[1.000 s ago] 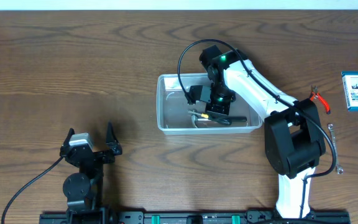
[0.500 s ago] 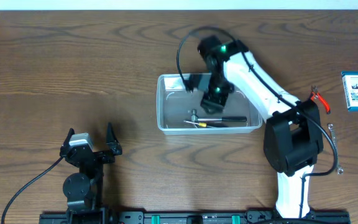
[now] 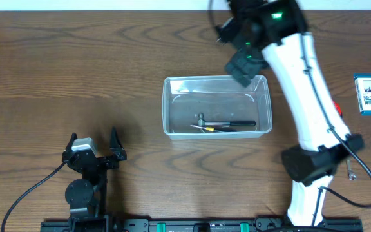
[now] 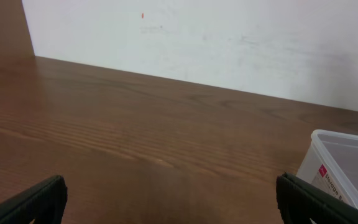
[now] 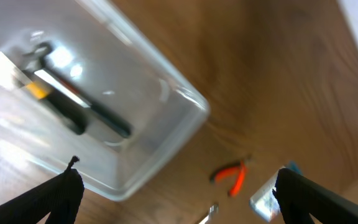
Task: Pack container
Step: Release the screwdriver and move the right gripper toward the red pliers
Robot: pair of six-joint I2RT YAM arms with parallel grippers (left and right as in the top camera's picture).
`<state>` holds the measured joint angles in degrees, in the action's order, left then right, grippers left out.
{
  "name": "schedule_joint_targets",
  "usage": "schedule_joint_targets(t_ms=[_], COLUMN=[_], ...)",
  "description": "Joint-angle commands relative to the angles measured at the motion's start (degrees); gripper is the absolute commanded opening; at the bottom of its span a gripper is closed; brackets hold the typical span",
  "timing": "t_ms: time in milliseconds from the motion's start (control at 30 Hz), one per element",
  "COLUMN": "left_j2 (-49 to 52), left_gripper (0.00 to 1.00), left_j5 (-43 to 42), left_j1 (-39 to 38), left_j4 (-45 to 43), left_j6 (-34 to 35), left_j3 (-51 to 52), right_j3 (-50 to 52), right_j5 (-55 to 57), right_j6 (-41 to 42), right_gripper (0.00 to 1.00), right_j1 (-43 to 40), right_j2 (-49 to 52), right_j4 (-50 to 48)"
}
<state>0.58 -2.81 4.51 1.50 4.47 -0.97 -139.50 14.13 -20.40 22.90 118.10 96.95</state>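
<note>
Right gripper [image 5: 178,186] has lifted out of the container [image 3: 216,78] and now hangs above its far right corner, fingers spread wide and empty; a second ago it was down inside. The container sits mid-table, holding a small hammer [image 3: 219,122] and a yellow-marked tool [image 3: 212,129]. Judgement: drop-off complete. Red pliers [image 5: 230,176] lie outside, a likely next pick. Left gripper [image 3: 95,151] is parked at the front, wide, idle.

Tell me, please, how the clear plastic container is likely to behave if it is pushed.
The container looks thin and clear, so it is probably light and may flex. Low and flat-bottomed on the smooth table, it should slide rather than tip. The loose tools inside would likely shift.
</note>
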Motion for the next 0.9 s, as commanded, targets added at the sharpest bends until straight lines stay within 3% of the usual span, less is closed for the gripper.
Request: schedule_joint_targets(t_ms=[0, 167, 233, 367, 567, 867], left_j2=[-0.3, -0.3, -0.3, -0.3, -0.3, -0.3], left_gripper=[0.98, 0.98, 0.97, 0.98, 0.98, 0.98], left_j5=[0.9, 0.9, 0.9, 0.9, 0.9, 0.9], left_j1=[0.3, 0.3, 0.3, 0.3, 0.3, 0.3], left_j4=[2.5, 2.5, 2.5, 2.5, 2.5, 2.5], left_j6=[-0.3, -0.3, -0.3, -0.3, -0.3, -0.3], left_j3=[0.7, 0.7, 0.7, 0.7, 0.7, 0.7], right_j3=[-1.5, -1.5, -1.5, -1.3, 1.8, 19.7], right_j5=[5.0, 4.5, -0.8, -10.3, -3.3, -6.1], right_j6=[10.4, 23.4, 26.9, 25.8, 31.0, 35.0], right_gripper=[0.99, 0.99, 0.99, 0.99, 0.99, 0.99], right_j1=[-3.9, -12.9, -16.9, -22.2, -27.2, -38.9], right_j2=[-6.7, -13.2, -15.0, -15.7, -15.5, -15.4], right_j4=[0.3, 0.3, 0.2, 0.3, 0.3, -6.5])
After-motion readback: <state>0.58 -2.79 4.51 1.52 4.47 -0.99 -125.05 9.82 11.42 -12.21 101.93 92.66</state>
